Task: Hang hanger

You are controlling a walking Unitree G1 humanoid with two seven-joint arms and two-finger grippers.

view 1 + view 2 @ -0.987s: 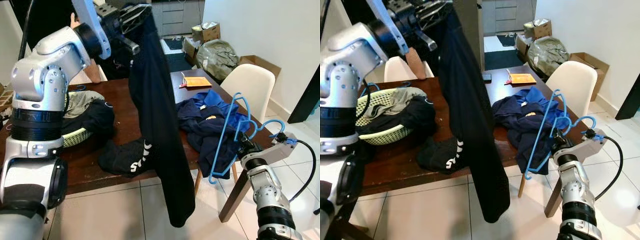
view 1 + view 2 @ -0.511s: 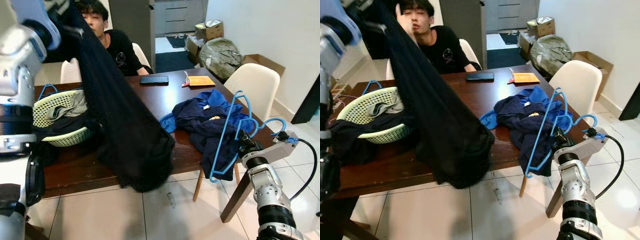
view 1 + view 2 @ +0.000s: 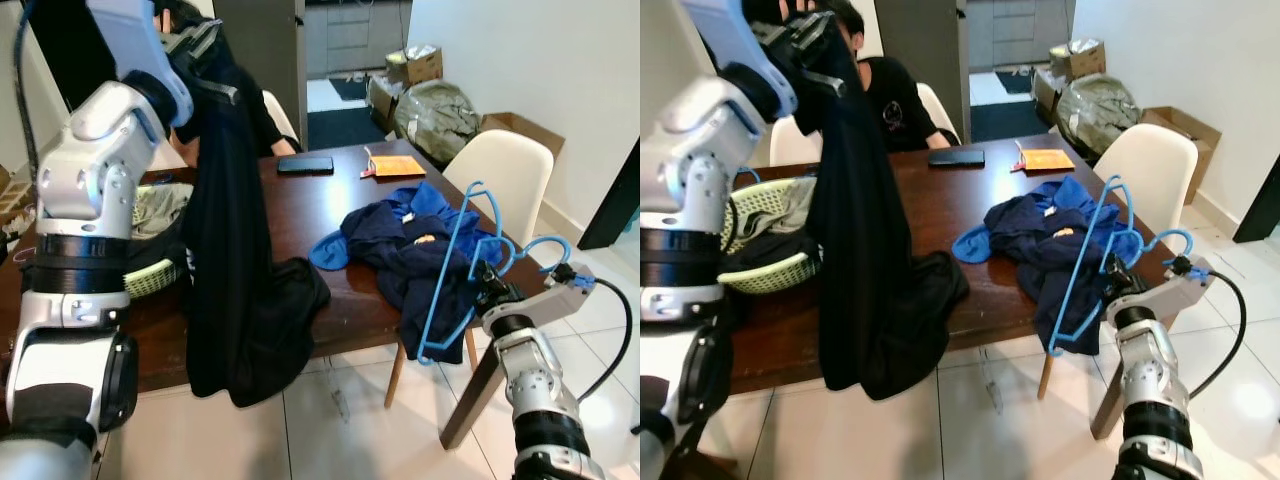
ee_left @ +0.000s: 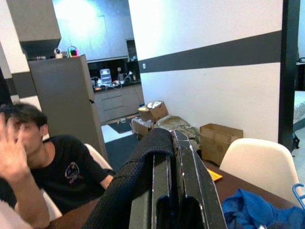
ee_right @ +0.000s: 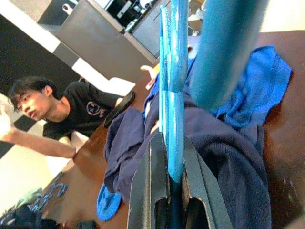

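right claw [image 3: 482,290]: clamped on a sloping shoulder of the blue hanger [image 3: 455,268], near the hook; in the right wrist view the shoulder [image 5: 175,119] sits pinched between the two black fingers [image 5: 151,181].
blue hanger: thin light-blue plastic, triangular frame with a curled hook; held on its side, hook pointing right, off the counter's near right corner, just in front of the navy clothes.
left claw [image 3: 815,40]: raised high at the left, closed on the top of a black garment [image 3: 235,290]; the wrist view shows black knit fabric [image 4: 138,176] draped over the fingers.
black garment: long, hangs straight down from the claw past the counter edge; its lower part bunches on the counter and trails toward the floor.
counter [image 3: 310,200]: dark brown wood.
navy and blue clothes [image 3: 405,240]: heaped at the right end.
laundry basket [image 3: 765,235]: pale green, at the left, clothes inside.
phone [image 3: 306,163]: flat, far side.
orange packet [image 3: 392,164]: beside the phone.
person [image 3: 885,95]: seated behind the counter, black T-shirt.
white chair [image 3: 505,175]: at the right end.
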